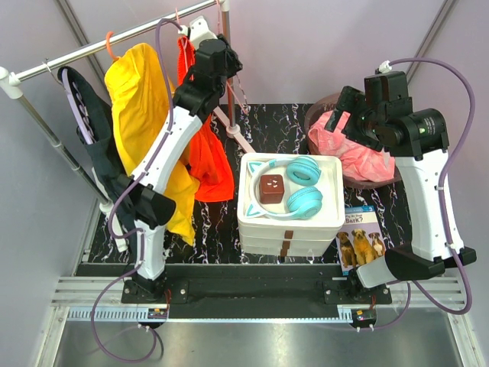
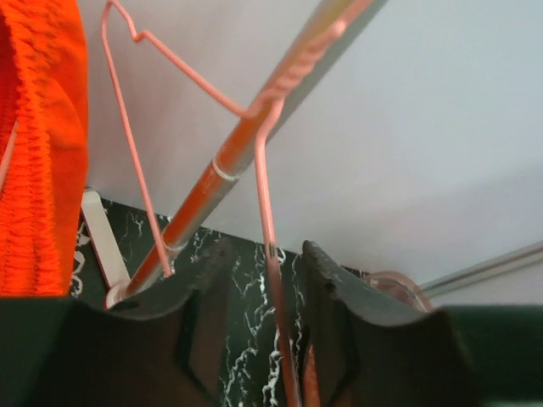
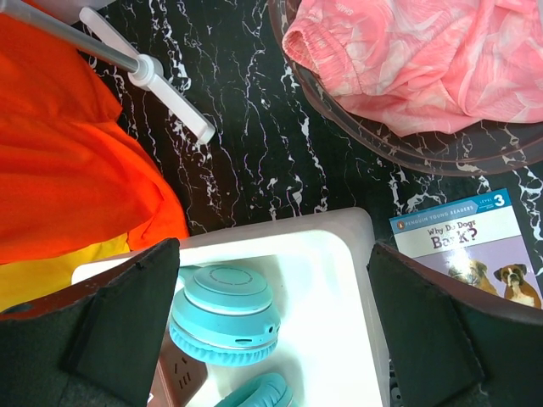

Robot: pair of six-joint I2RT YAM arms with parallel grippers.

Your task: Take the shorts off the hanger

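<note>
Black marble-print tabletop (image 1: 275, 130), plain grey walls. Pink shorts (image 1: 359, 149), thin and crumpled with a gathered waistband, lie in a dark round bowl (image 1: 317, 111) at far right, off any hanger. The right wrist view (image 3: 424, 59) shows their pale leaf pattern, which the top view misses.

Only the left wrist view shows the pink wire hanger (image 2: 261, 195) clearly: bare, hooked on the metal rail (image 2: 246, 144). The left gripper (image 2: 267, 254) has its black jaws partly parted either side of the wire; can't tell if they touch it. Beside it hangs an orange garment (image 2: 42, 127) with a ribbed elastic band. The top view adds a yellow garment (image 1: 141, 99) and a dark garment (image 1: 92, 130) further left along the rail.

The right gripper (image 3: 273, 250) is spread wide, holding nothing, above the dark bowl. In a white rounded box (image 1: 248, 222) are teal cat-ear headphones (image 1: 302, 183) and a brown cube (image 1: 271, 187). A dog book (image 1: 359, 237) lies flat just right of the box.
</note>
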